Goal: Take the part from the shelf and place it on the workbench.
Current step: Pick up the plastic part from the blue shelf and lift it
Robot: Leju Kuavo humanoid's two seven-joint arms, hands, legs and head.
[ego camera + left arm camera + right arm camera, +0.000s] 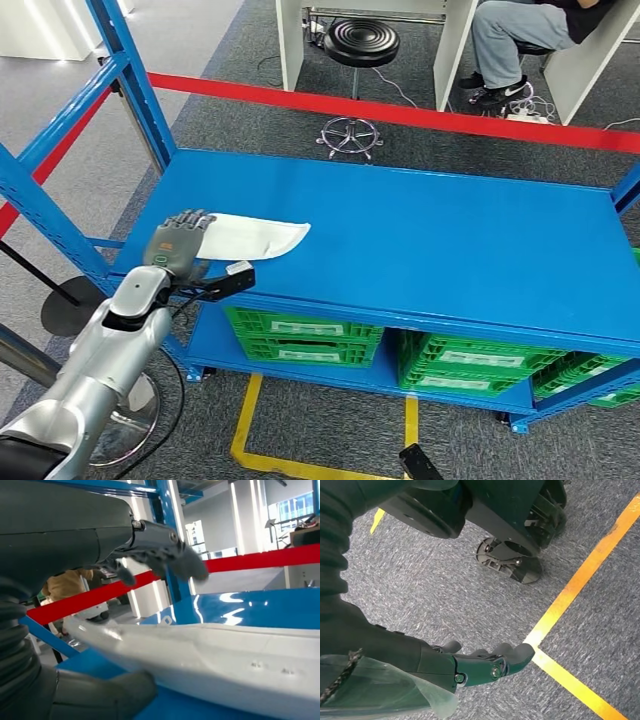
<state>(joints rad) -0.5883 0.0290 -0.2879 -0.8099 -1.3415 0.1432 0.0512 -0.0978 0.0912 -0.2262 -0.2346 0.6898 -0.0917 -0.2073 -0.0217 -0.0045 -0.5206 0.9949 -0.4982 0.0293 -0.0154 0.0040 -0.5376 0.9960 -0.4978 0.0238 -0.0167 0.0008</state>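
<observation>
The left hand (180,243) is open around the white part's (260,238) end; lifted there (long overhang), it could tip and slip.

The near end of the white part (256,237) sits under the left hand (180,243), so from the head view you can't really see how the fingers sit on it. In the left wrist view the part runs off the picture edge. The seated person (521,40) is cut off at the top. The green crates (302,337) are half hidden under the blue shelf (423,240).
</observation>
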